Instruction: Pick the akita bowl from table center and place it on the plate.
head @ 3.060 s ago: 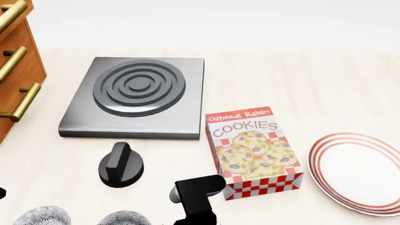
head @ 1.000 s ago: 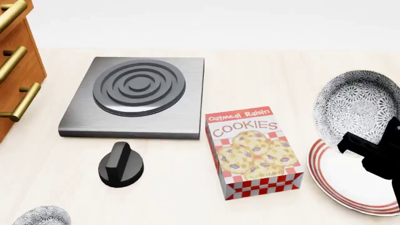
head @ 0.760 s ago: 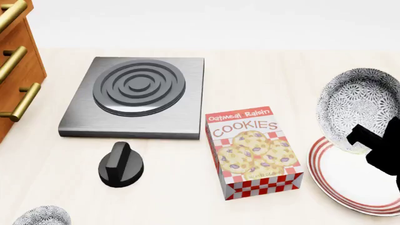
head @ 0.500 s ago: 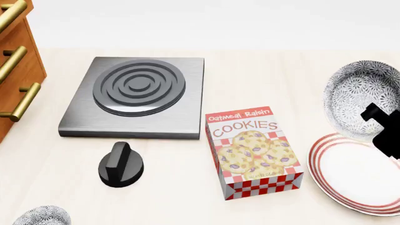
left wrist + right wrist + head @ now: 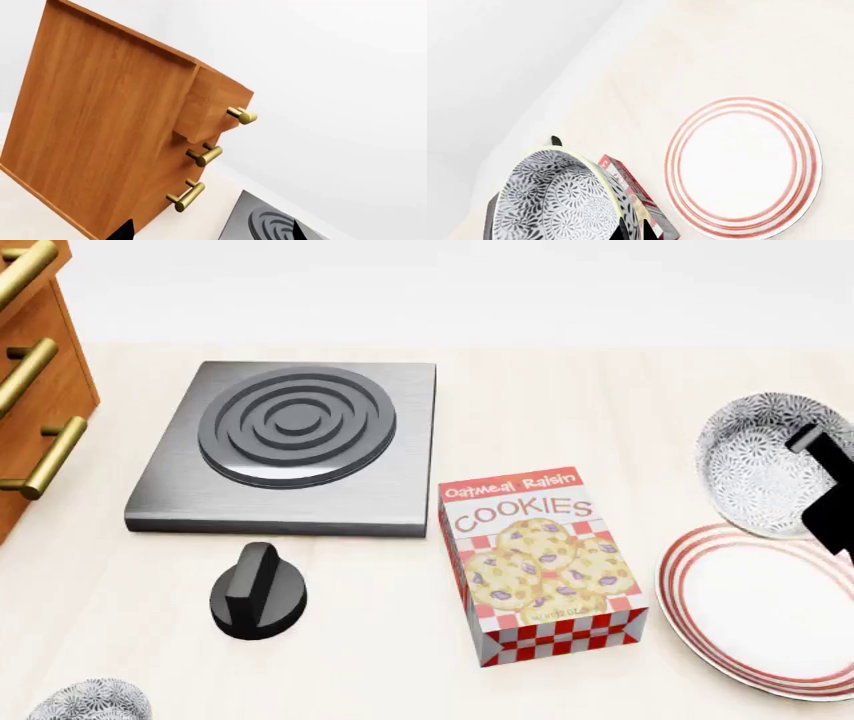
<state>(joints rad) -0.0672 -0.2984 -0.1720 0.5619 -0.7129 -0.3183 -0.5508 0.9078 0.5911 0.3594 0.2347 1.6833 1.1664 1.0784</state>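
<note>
From my head camera, left to right: wooden drawer cabinet (image 5: 38, 380) at nine o'clock; second speckled bowl (image 5: 83, 702) at seven; black knob (image 5: 258, 592); single-burner hob (image 5: 291, 445); cookie box (image 5: 543, 562) at centre; red-ringed plate (image 5: 770, 606) at four, bare; akita bowl (image 5: 769, 462) at three, tilted in the air beyond the plate's far rim, my right gripper (image 5: 825, 490) clenched on its rim; I cannot tell my left gripper's (image 5: 208, 235) state.
</note>
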